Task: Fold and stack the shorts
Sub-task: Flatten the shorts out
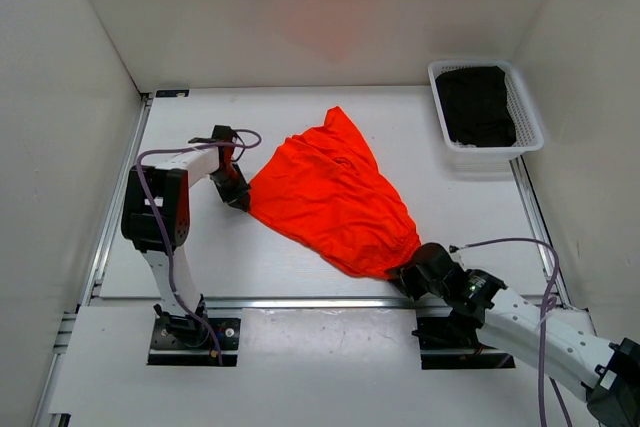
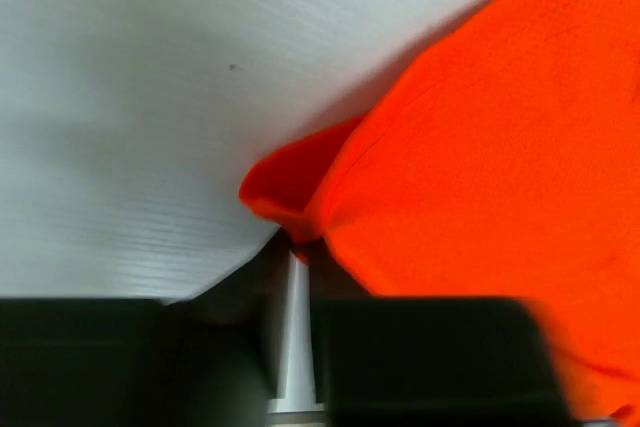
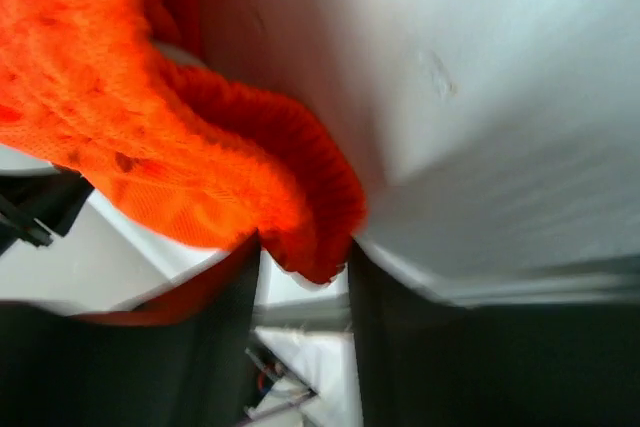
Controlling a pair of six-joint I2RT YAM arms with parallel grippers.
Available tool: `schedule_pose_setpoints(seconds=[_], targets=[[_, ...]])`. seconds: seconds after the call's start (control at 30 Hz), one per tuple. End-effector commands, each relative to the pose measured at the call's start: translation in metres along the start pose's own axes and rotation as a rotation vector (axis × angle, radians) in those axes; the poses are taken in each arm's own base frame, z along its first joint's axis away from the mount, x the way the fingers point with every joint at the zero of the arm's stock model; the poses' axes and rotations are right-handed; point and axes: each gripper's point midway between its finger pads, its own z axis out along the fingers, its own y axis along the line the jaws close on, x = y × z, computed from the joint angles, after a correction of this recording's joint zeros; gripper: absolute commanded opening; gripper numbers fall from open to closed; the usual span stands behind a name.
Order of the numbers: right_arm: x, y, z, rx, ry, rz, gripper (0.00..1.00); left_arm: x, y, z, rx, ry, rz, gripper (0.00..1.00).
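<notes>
Top external: shorts (image 1: 330, 197) mid-table, lying loose between left gripper (image 1: 240, 195) closing on the 9 o'clock edge and right gripper (image 1: 408, 269) closing on the 5 o'clock corner; spreading step, next probably laying flat for fold 1.

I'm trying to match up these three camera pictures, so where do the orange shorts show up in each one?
Top external: the orange shorts span the middle of the table, lying loose between the left claw and the right claw.
Left wrist: right half of the picture, one corner pinched at bottom centre.
Right wrist: upper left, gathered edge dipping between the fingers.
Shared landmark: the white table, bare beside the fabric in every view.
</notes>
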Motion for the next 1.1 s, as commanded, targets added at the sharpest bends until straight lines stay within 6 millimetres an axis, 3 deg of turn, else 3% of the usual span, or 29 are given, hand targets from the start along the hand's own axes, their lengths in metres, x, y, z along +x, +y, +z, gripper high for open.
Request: schedule_pose_setpoints(seconds=[0.0, 0.1, 0.2, 0.23, 0.33, 0.37, 0.47, 0.5, 0.53, 0.57, 0.6, 0.63, 0.73, 0.77, 0.83, 0.97, 1.07], targets=[[-0.022, 0.018, 0.0, -0.066, -0.135, -0.052, 0.26, -0.01, -0.013, -0.002, 0.043, -0.025, 0.015, 0.1], [-0.031, 0.032, -0.007, -0.058, -0.195, -0.099, 0.0, -0.013, -0.018, -0.009, 0.067, -0.042, 0.027, 0.1], [-0.034, 0.044, -0.015, -0.04, -0.226, -0.207, 0.0, -0.025, -0.029, -0.038, 0.113, -0.112, 0.036, 0.1], [-0.032, 0.063, -0.026, -0.068, -0.232, -0.234, 0.0, -0.027, -0.032, -0.047, 0.124, -0.13, 0.038, 0.1], [-0.038, 0.088, -0.042, -0.054, -0.284, -0.412, 0.0, -0.045, -0.039, -0.092, 0.208, -0.204, 0.019, 0.1], [-0.035, 0.121, -0.061, -0.114, -0.298, -0.443, 0.0, -0.045, -0.041, -0.107, 0.233, -0.208, 0.025, 0.1], [-0.037, 0.156, -0.084, -0.1, -0.34, -0.686, 0.0, -0.066, -0.045, -0.176, 0.309, -0.344, 0.022, 0.1], [-0.035, 0.189, -0.105, -0.139, -0.362, -0.809, 0.0, -0.066, -0.039, -0.204, 0.328, -0.383, 0.017, 0.1], [-0.035, 0.204, -0.116, -0.152, -0.374, -0.871, 0.0, -0.075, -0.043, -0.237, 0.362, -0.455, 0.021, 0.1], [-0.035, 0.212, -0.12, -0.122, -0.377, -0.948, 0.0, -0.077, -0.04, -0.256, 0.376, -0.494, 0.015, 0.1], [-0.033, 0.245, -0.15, -0.198, -0.407, -0.978, 0.0, -0.074, -0.04, -0.284, 0.418, -0.541, 0.019, 0.1], [-0.035, 0.251, -0.16, -0.187, -0.414, -1.09, 0.0, -0.078, -0.037, -0.313, 0.449, -0.606, 0.012, 0.1], [-0.028, 0.277, -0.187, -0.237, -0.405, -1.209, 0.0, -0.068, -0.027, -0.369, 0.515, -0.717, 0.011, 0.1], [-0.025, 0.291, -0.211, -0.298, -0.416, -1.228, 0.0, -0.065, -0.026, -0.391, 0.541, -0.769, 0.019, 0.1], [-0.02, 0.299, -0.231, -0.354, -0.41, -1.294, 0.0, -0.049, -0.017, -0.426, 0.569, -0.858, 0.023, 0.1], [-0.004, 0.301, -0.286, -0.556, -0.362, -1.341, 0.0, -0.01, 0.0, -0.484, 0.592, -1.051, 0.004, 0.1], [0.009, 0.296, -0.32, -0.685, -0.31, -1.351, 0.0, 0.018, 0.019, -0.508, 0.576, -1.152, -0.044, 0.1]])
